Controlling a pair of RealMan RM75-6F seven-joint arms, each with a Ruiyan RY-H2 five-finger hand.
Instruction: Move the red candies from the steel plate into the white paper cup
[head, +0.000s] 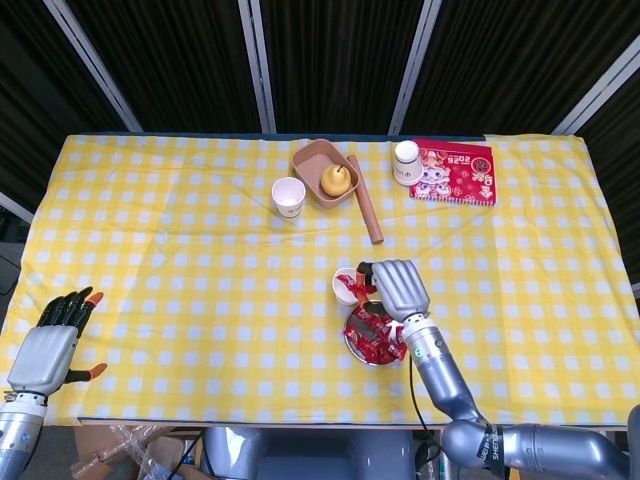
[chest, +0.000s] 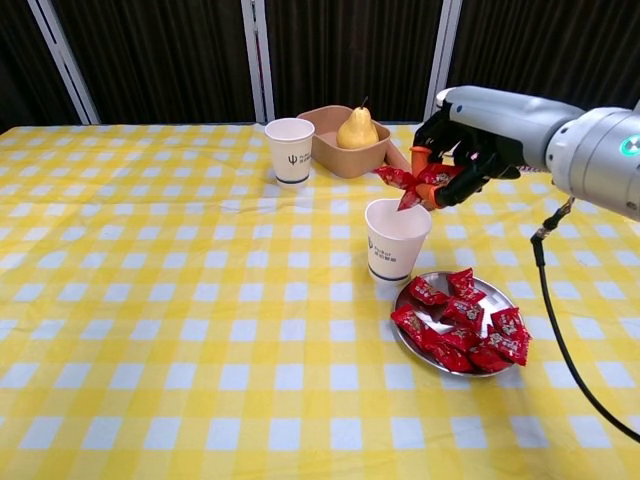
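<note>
My right hand (chest: 462, 150) (head: 394, 287) pinches a red candy (chest: 403, 183) just above the mouth of the white paper cup (chest: 395, 239) (head: 346, 284). Right of the cup lies the steel plate (chest: 494, 296) (head: 350, 346) with several red candies (chest: 460, 320) (head: 372, 338) heaped on it. At the table's near left corner my left hand (head: 52, 346) hovers with its fingers spread and nothing in it; only the head view shows it.
At the back stand a second white paper cup (chest: 289, 149), a brown tray with a pear (chest: 356, 128), a wooden rolling pin (chest: 412, 176), an upturned cup (chest: 453, 120) and a red booklet (chest: 526, 145). A black cable (chest: 560, 330) hangs from my right arm.
</note>
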